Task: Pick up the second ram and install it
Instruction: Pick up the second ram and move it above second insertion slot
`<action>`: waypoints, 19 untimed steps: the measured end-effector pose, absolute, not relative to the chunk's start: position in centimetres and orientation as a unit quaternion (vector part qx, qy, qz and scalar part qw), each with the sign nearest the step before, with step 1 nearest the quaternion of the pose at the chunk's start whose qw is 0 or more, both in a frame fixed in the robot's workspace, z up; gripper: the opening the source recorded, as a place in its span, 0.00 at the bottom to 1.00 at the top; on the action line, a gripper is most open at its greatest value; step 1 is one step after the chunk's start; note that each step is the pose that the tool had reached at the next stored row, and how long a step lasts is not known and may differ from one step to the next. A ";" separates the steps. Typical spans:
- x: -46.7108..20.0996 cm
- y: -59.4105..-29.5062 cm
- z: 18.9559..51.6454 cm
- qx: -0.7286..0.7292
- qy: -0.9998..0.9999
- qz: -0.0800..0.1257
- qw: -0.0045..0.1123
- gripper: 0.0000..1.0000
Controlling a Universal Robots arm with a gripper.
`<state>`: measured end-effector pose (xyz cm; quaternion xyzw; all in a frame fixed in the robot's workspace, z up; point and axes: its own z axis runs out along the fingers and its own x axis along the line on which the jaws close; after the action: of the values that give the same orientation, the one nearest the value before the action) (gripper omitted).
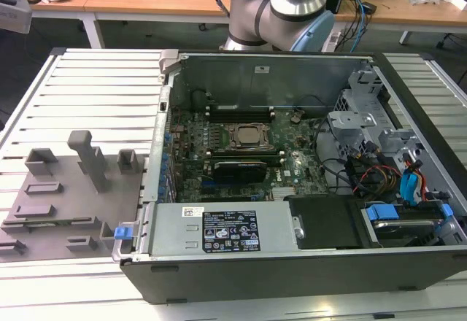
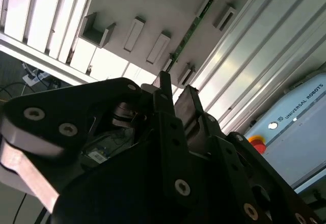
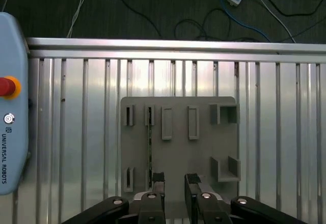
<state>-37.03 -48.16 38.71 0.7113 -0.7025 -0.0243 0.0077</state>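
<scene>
A: Tool state?

B: The gripper (image 3: pixel 174 183) is spread; its two fingers (image 3: pixel 158 182) stand apart, with bare grey fixture plate (image 3: pixel 204 152) showing through the gap; it pinches nothing.

A: Where's the stick?

B: The second ram (image 3: pixel 150 147) stands on edge on that plate, a thin green strip held between two small end holders (image 3: pixel 149 116); it's out ahead of the fingertips and runs lengthwise away from the tool.

A: Lined up with the gap?

B: No; it's outside the gap, just off to the side of one finger, the one nearer the pale blue pendant (image 3: pixel 10 81); the ram's near end sits close by that fingertip.

A: Touching?

B: Apart; the tool hangs over the plate's near edge, and I can't tell how high.

A: Second wrist view agree?

B: Yes; the green strip lies beyond the finger ends there too, in line with them and offset from the slit between them.

A: Surroundings?

B: The plate lies flat on a slatted metal table (image 3: pixel 76 132); in the exterior view an open computer case (image 1: pixel 277 270) sits on that table, at the exterior view's right of the plate.
</scene>
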 end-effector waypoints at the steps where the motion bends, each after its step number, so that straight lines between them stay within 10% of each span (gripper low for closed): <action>1: -37.0 -48.2 38.6 0.711 -0.702 -0.024 0.008 0.30; 19: -37.0 -48.5 36.0 0.716 -0.698 -0.024 0.008 0.30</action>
<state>-37.02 -48.52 36.05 0.7161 -0.6976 -0.0243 0.0079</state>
